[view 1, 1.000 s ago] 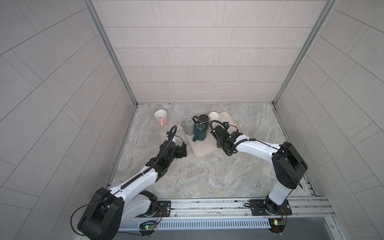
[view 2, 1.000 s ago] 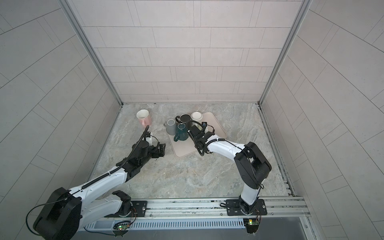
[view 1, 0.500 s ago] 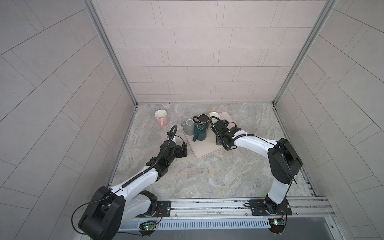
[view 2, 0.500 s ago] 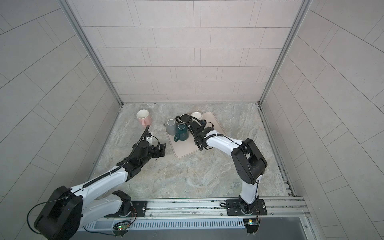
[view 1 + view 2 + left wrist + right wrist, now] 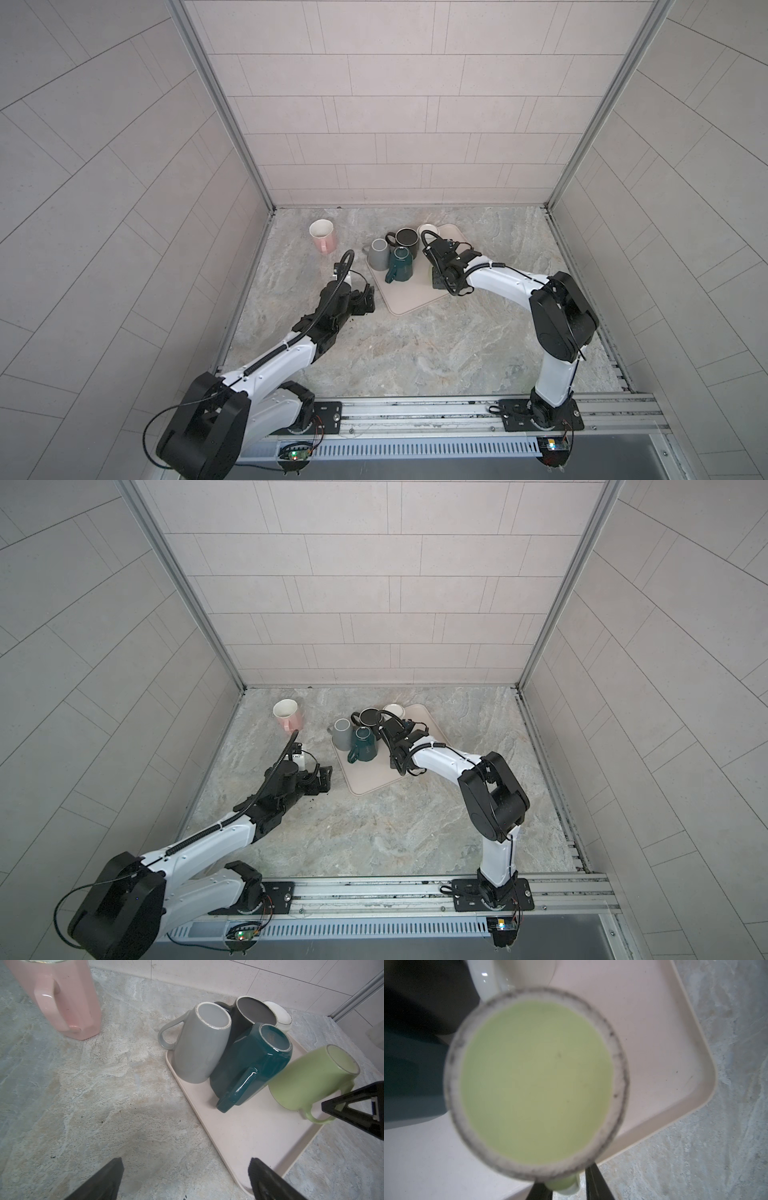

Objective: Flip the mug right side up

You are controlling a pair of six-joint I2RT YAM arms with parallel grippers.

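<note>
I'm gripping the handle of the green mug (image 5: 311, 1076) w/ my right claw (image 5: 566, 1178): fingers (image 5: 596, 1186) nearly together, the handle btwn them, nothing else in it. The green mug is sitting bottom-up on the pale tray (image 5: 259, 1136), on the tray's right half, just beside the teal mug (image 5: 249, 1064). Its base is filling my right wrist view, blurred. The teal mug & the grey mug (image 5: 199, 1047) are also standing bottom-up, touching, w/ a black mug (image 5: 251, 1012) & a white cup (image 5: 278, 1014) behind. I'm holding my left claw (image 5: 186, 1162) spread fully wide over the surface (image 5: 93, 1084), just off the tray's left edge, w/ nothing in it. A pink mug (image 5: 62, 997) is standing mouth-up on the surface, well apart from the tray.
</note>
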